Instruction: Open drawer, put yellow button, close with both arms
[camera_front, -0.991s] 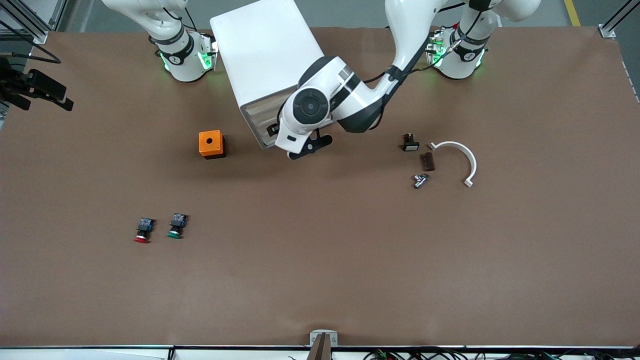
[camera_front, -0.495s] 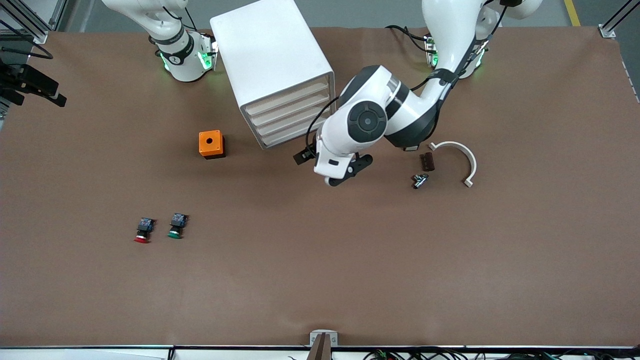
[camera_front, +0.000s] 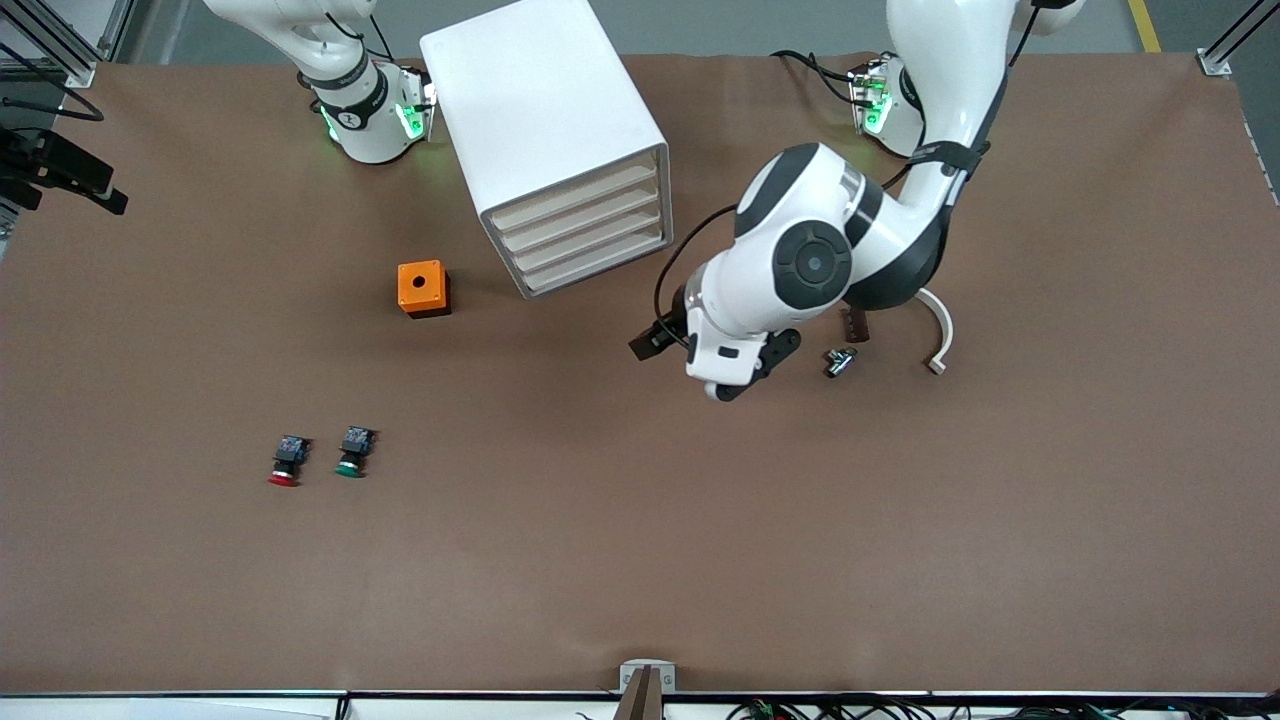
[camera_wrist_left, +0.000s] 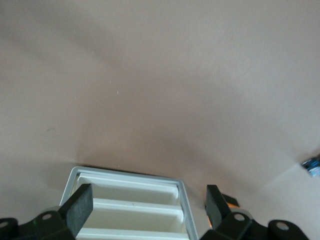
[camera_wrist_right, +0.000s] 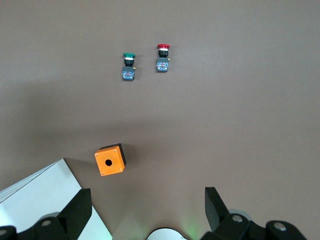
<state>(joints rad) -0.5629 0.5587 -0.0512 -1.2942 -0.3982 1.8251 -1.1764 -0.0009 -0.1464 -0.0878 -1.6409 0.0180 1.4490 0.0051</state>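
Left gripper (camera_wrist_left: 145, 207) agape; cabinet (camera_wrist_left: 127, 207) cut off; right gripper (camera_wrist_right: 145, 207) agape.

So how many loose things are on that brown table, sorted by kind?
Push buttons: 2, red-capped and green-capped
Orange box: 1
White cabinet: 1
White curved piece: 1
Small brown piece: 1
Small silvery part: 1
Total: 7 in sight

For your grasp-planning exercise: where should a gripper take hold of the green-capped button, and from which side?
Probably best to grip the green-capped button across its narrow black middle, from straight above: it lies on its side, cap toward the front camera.
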